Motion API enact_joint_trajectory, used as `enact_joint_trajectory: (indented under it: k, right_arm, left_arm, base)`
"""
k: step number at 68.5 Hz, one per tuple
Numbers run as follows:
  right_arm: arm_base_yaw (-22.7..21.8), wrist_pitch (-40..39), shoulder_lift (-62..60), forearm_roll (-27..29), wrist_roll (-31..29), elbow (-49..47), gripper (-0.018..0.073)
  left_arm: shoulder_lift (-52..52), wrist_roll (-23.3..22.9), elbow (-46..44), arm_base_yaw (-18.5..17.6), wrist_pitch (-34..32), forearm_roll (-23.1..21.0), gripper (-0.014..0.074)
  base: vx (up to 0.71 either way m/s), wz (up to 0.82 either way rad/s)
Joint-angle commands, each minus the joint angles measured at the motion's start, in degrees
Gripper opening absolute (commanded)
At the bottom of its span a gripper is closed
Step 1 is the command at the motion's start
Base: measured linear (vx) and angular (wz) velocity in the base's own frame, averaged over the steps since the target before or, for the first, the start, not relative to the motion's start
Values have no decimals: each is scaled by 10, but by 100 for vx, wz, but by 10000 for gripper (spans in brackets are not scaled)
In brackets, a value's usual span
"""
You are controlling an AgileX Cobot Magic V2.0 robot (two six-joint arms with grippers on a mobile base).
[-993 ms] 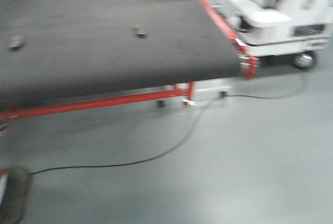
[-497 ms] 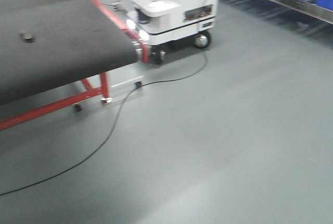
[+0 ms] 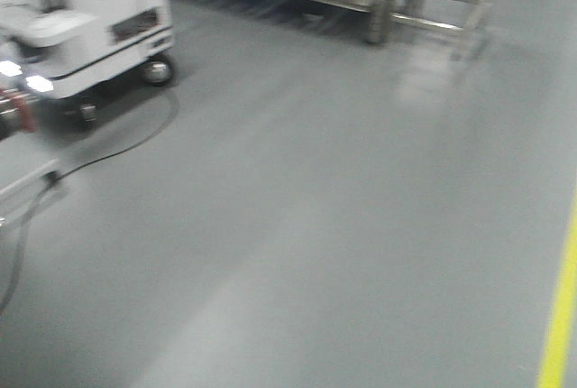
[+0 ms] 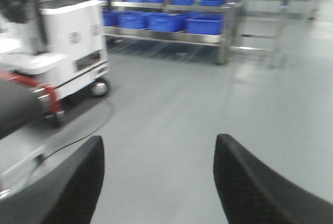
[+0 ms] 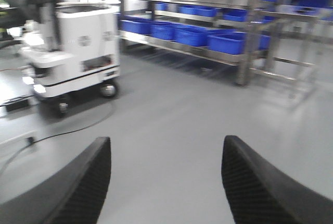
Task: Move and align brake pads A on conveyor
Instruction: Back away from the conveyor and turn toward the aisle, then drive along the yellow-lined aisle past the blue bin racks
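**Pads out of shot, everything smeared**

All three views are motion-blurred. Brake pads A are outside every view, so I can't tell where they lie or which way they point. Only the conveyor surface (image 4: pixel 13 110) end pokes in at the left. The left claw (image 4: pixel 158 141) and right claw (image 5: pixel 167 140) both point out level over the grey floor (image 3: pixel 361 226), fingers spread wide. A white cart (image 3: pixel 99 9) and blue bins (image 5: pixel 197 36) sit at the far side.
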Motion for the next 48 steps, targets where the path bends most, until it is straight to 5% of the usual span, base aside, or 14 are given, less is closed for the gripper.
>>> enact_joint_trajectory:
  k: [1,23,48]
  right_arm:
    - [-1,-40,6,-6,-5,-13,442]
    - [-1,-40,6,-6,-5,-13,442]
    - [-1,-40,6,-6,-5,-13,442]
  left_arm:
    - [8,-1,-15,0,-40,-5,451]
    - [8,-1,-15,0,-39,-5,451]
    - [8,-1,-15,0,-40,-5,451]
  base:
    - [-8,-105]
    - [-5,-89]
    - [4,-50]
